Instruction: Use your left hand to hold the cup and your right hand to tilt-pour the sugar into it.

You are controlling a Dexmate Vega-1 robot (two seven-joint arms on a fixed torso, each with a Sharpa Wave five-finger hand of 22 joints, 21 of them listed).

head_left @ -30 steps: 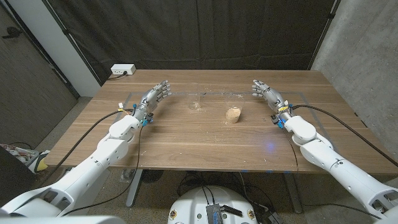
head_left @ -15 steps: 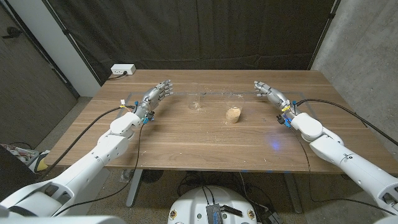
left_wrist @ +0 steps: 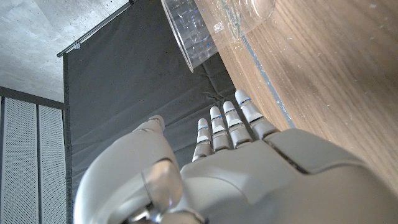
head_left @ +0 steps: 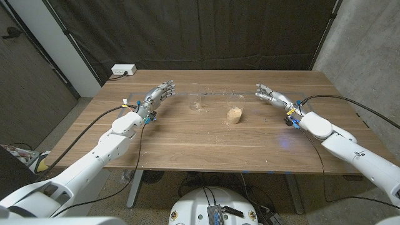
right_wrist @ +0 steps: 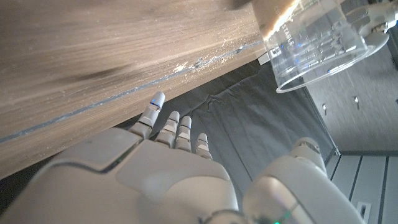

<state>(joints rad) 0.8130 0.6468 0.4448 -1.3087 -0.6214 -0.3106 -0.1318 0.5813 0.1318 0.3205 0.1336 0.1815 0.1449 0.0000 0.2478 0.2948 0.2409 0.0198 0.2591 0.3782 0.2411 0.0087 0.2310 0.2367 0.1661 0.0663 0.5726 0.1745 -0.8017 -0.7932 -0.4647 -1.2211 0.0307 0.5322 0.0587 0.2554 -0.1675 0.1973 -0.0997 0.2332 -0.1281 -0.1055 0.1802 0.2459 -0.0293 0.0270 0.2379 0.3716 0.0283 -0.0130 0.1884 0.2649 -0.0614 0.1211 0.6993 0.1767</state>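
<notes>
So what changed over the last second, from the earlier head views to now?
The right arm swung outward toward the table's right edge, and the right hand turned to point more toward the middle. It holds nothing. The left hand, the empty clear cup and the sugar cup stayed put.

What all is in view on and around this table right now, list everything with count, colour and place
Clear plastic cup: one, transparent, table middle, nearer the left hand.
Clear plastic cup holding brown sugar: one, table centre, right of the empty cup.
Wooden table: one, brown, spilled grains near the far edge.
White power strip: one, on the table at the far left corner.
Black curtain: one, behind the table.
Left hand: one, silver-grey, far left, fingers apart, holding nothing.
Right hand: one, silver-grey, far right, fingers apart, holding nothing.
</notes>
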